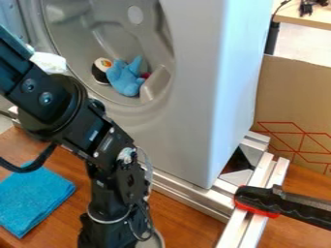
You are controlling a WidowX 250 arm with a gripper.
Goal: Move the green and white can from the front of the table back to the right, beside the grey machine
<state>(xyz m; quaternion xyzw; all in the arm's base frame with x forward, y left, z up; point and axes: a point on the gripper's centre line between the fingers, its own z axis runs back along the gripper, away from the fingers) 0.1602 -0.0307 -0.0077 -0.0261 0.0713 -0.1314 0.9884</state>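
Observation:
The black gripper (113,232) hangs at the bottom edge, left of centre, over the wooden table (181,223); what it holds, if anything, cannot be made out. A folded blue cloth (32,198) lies on the table to its left. Inside the round recess of a grey appliance-like panel (188,121) rests a blue plush toy (126,77), with a black-and-white toy (101,70) touching or close to its left side. A small dark red thing (144,75) shows at the plush toy's right.
Metal rails (188,196) run along the panel's base, and a black-and-red clamp (259,201) sits on them at the right. A cardboard sheet (294,97) stands behind. Something white on the arm shows at the recess's left edge. Part of a round pale object (155,240) is beside the gripper.

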